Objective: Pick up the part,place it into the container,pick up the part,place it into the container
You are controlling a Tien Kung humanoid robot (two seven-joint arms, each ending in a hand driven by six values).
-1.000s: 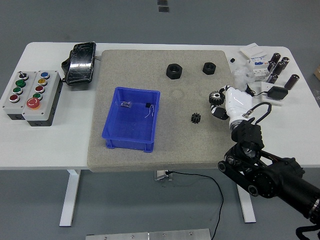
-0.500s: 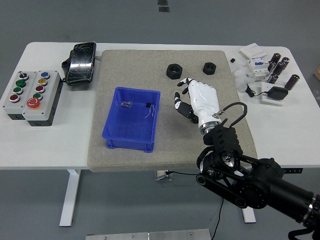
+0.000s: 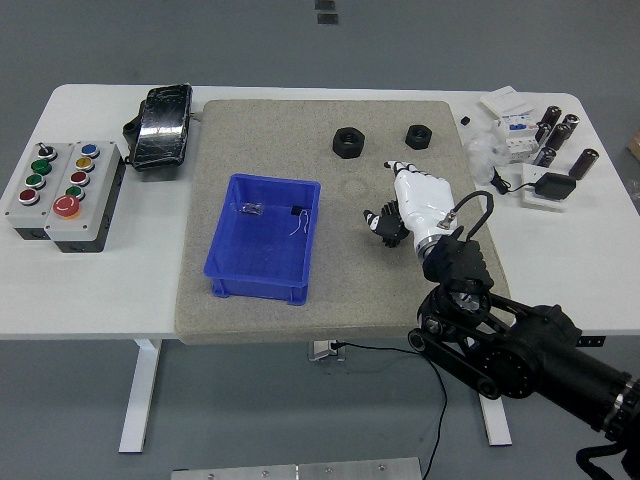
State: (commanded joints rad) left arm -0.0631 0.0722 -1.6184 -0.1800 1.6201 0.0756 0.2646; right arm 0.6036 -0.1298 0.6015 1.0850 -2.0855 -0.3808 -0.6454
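Observation:
My right hand (image 3: 388, 226) is white with dark finger joints and reaches in from the lower right over the grey mat (image 3: 260, 320). Its fingers (image 3: 380, 220) are open over a small black gear (image 3: 391, 236) on the mat, which they mostly hide. The blue container (image 3: 222, 262) stands left of the hand at mid-mat and holds a few small bits. Two black hex nuts (image 3: 348, 142) (image 3: 418, 135) lie at the mat's far side. A second gear seen earlier is hidden. My left arm is out of view.
A grey button box (image 3: 62, 190) and a black device (image 3: 160, 125) lie on the table's left. Dark cylinders (image 3: 556, 130), white parts (image 3: 505, 103) and a black adapter (image 3: 556, 186) crowd the far right corner.
My right hand swung left from the mat's right edge across the mat, then came back a little right. Its fingers went from partly closed to open over the small gear.

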